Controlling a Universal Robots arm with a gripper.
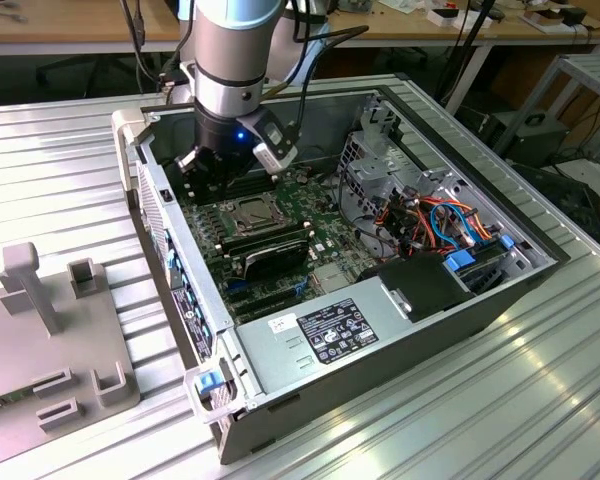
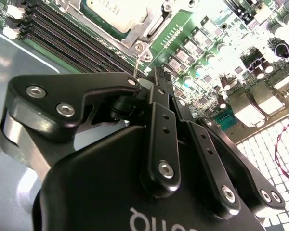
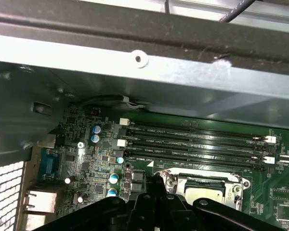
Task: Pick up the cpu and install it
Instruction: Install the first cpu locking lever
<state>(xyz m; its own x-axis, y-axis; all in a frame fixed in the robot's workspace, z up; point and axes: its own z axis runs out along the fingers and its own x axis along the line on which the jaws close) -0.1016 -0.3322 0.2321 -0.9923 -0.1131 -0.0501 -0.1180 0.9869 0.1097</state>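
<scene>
The hand (image 2: 156,79) hangs low inside the open computer case (image 1: 400,350), its fingers pinched together on nothing I can make out, while the cpu (image 2: 116,10) sits in its motherboard socket just ahead of the fingertips, not beneath them.

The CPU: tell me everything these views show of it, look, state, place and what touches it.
The CPU is a square chip with a dull silver metal lid, lying flat in its socket on the green motherboard inside the open PC case. A metal frame borders it. Black memory slots run along one side. In both wrist views the gripper hangs just beside the socket with its fingers together, holding nothing and not touching the CPU.
</scene>
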